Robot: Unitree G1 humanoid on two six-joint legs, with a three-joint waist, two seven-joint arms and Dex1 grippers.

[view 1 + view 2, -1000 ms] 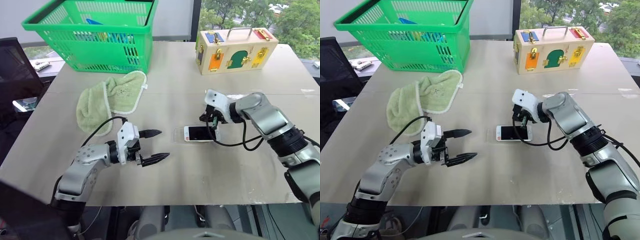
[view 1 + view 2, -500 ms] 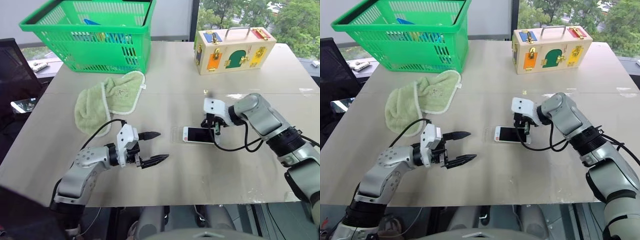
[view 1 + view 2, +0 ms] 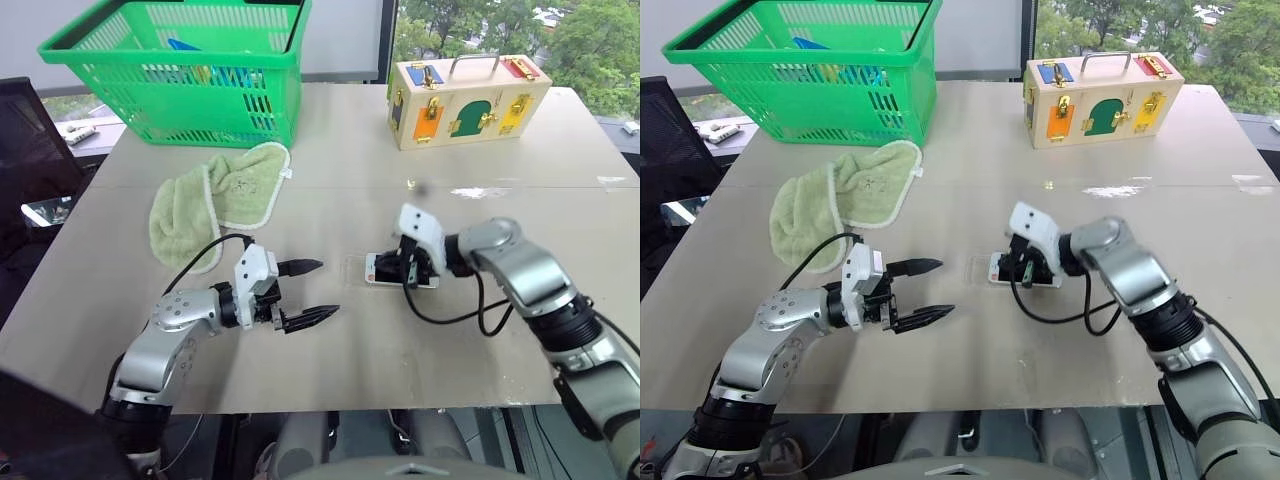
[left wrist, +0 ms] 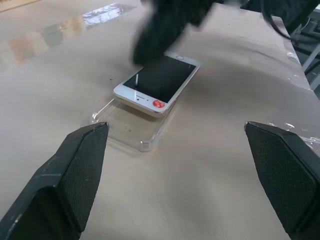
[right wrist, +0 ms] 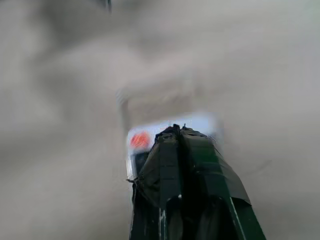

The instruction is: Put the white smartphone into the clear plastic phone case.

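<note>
The white smartphone (image 4: 159, 81) lay screen-up on the beige worktop (image 3: 400, 340), its red-buttoned end overlapping the clear plastic phone case (image 4: 131, 129). One green basket (image 3: 180, 65), one green towel (image 3: 215, 200) and one wooden latch box (image 3: 468, 95) stood behind. Windows showed trees. The right end effector (image 3: 1023, 268), fingers together, hovered above the phone; the left end effector (image 3: 308, 292) gaped wide, empty.

I saw a beige worktop (image 3: 330, 150), a bright green slatted basket (image 3: 180, 65), a pale green towel (image 3: 215, 200) edged white, and a cream box (image 3: 465, 95) with orange, green and yellow panels. The white smartphone (image 4: 157, 82) had a black screen and red dot.
</note>
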